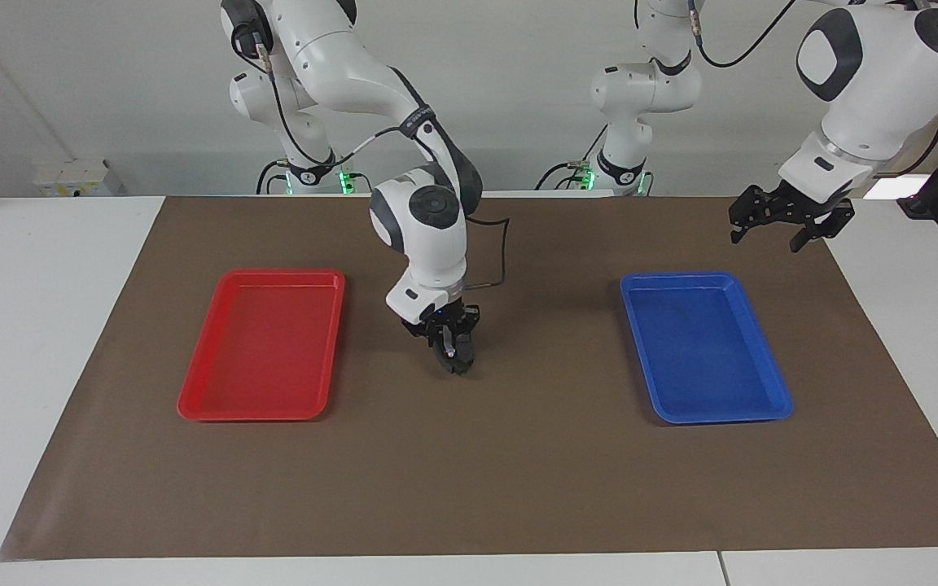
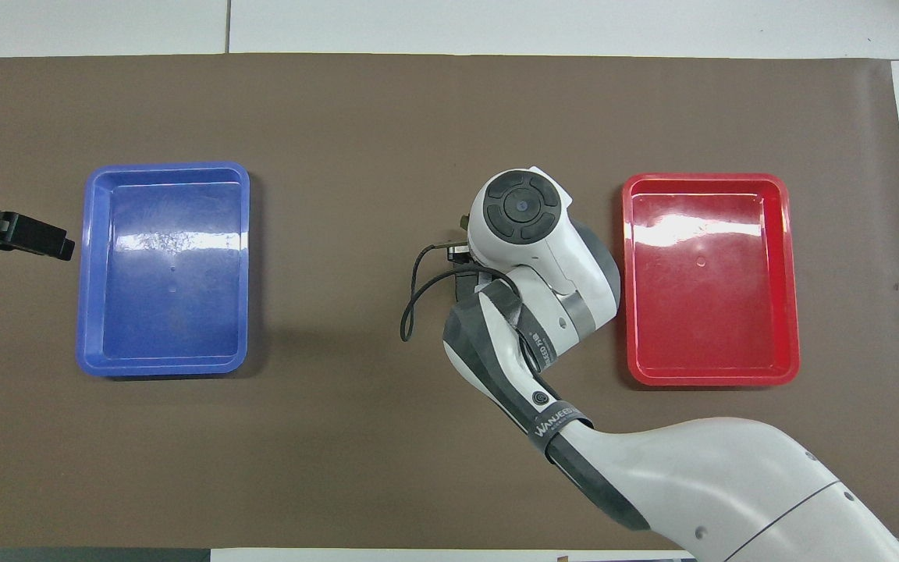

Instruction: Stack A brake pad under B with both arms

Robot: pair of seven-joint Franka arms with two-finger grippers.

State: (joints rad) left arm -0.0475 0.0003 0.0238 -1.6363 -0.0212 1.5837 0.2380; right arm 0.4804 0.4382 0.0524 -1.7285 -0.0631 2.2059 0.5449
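My right gripper point(image 1: 454, 352) points down at the middle of the brown mat, its tips at or just above the surface. It is shut on a small dark brake piece point(image 1: 459, 364). Only that piece's lower end shows, so I cannot tell whether it is A brake pad or B. In the overhead view the right wrist covers this spot, so any pad lying on the mat there is hidden. My left gripper point(image 1: 766, 234) hangs open and holds nothing. It is raised over the mat's edge at the left arm's end, beside the blue tray, and its tip point(image 2: 51, 243) shows in the overhead view.
A red tray point(image 1: 192, 407) lies toward the right arm's end of the mat. A blue tray point(image 1: 774, 403) lies toward the left arm's end. The right arm's cable point(image 2: 410, 304) loops down beside the wrist.
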